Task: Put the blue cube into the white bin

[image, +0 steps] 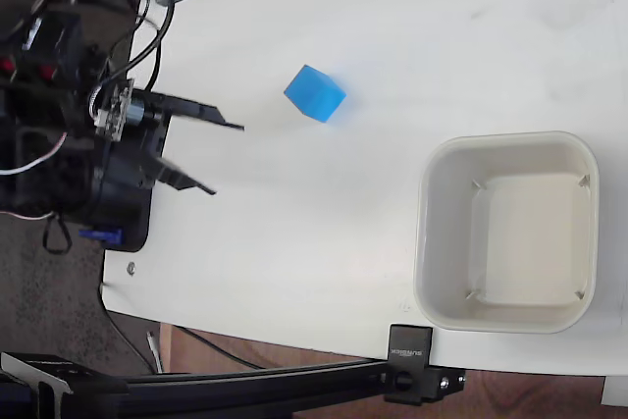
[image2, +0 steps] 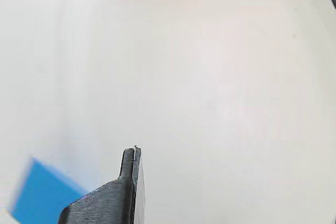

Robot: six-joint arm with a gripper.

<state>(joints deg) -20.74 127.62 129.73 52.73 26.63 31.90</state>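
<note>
Here, in the fixed view, the gripper (image: 228, 157) sits at the left side of the white table (image: 324, 242), its two black fingers (image: 201, 115) spread apart with nothing between them. The blue cube (image: 315, 93) rests on the table to the right of the fingertips and a little above them in the picture, apart from both. The white bin (image: 507, 231) stands well beyond the cube, far right of the gripper, nothing visible inside.

In the wrist view, one dark finger (image2: 126, 192) rises from the bottom edge; the blue cube (image2: 42, 195) lies just left of it, partly cut off by the frame.
</note>
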